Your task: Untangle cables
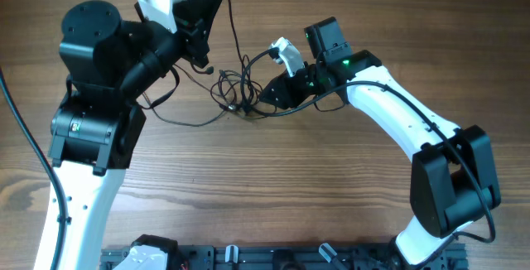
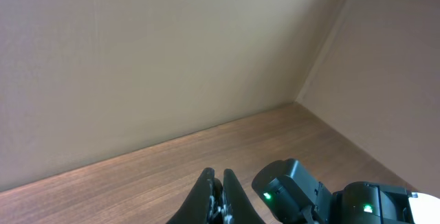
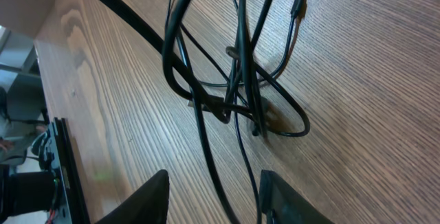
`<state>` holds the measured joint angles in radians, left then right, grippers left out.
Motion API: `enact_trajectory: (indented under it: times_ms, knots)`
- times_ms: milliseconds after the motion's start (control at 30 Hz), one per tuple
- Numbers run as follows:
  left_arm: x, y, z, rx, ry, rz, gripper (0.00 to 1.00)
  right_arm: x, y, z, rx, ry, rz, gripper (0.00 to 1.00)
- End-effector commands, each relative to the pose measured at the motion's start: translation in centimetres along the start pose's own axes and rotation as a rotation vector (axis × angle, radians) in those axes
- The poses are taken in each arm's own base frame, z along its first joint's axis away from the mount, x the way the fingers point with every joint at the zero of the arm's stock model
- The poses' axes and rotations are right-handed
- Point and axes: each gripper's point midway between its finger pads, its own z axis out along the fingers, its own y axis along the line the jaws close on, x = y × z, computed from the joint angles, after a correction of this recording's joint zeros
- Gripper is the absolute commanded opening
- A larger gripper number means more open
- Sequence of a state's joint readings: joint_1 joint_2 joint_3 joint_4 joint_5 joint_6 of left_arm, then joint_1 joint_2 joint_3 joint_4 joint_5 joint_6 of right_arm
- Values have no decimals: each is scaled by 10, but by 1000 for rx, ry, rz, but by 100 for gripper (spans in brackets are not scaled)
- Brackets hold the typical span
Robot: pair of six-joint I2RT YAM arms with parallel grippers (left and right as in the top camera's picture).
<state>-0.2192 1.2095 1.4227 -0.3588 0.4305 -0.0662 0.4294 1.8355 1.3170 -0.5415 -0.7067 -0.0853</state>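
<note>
Several thin black cables (image 1: 236,92) lie knotted on the table (image 1: 290,187), centre-far. Left gripper (image 2: 218,186), closed, seems to pinch a strand lifted far-left for tension; right gripper (image 3: 213,193), fingers apart, straddles a strand just right of the knot, likely to tug it free

I work at a brown wood-grain table (image 1: 273,187), evenly lit, with a soft sheen on the boards. Behind it two plain beige walls (image 2: 137,59) meet in a corner. A black rail (image 1: 248,257) runs along the table's near edge.
</note>
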Motion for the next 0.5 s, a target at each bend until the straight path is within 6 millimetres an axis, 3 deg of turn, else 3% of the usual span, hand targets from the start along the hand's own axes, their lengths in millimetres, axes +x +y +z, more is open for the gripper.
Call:
enact_trajectory:
  times_ms: [0, 200, 333, 467]
  knots:
    - [-18, -1, -11, -17, -47, 9, 4, 12, -4, 11, -24, 20, -9, 48]
    - [-18, 0, -11, -22, -47, 9, 4, 43, -10, 27, -41, 39, 15, 44]
    - [-14, 1, -11, -27, -33, 2, 4, 49, -9, 29, -55, 44, 20, 8]
    - [-4, 3, -11, -37, 6, -7, 4, 45, -12, 29, -36, 32, 53, 4]
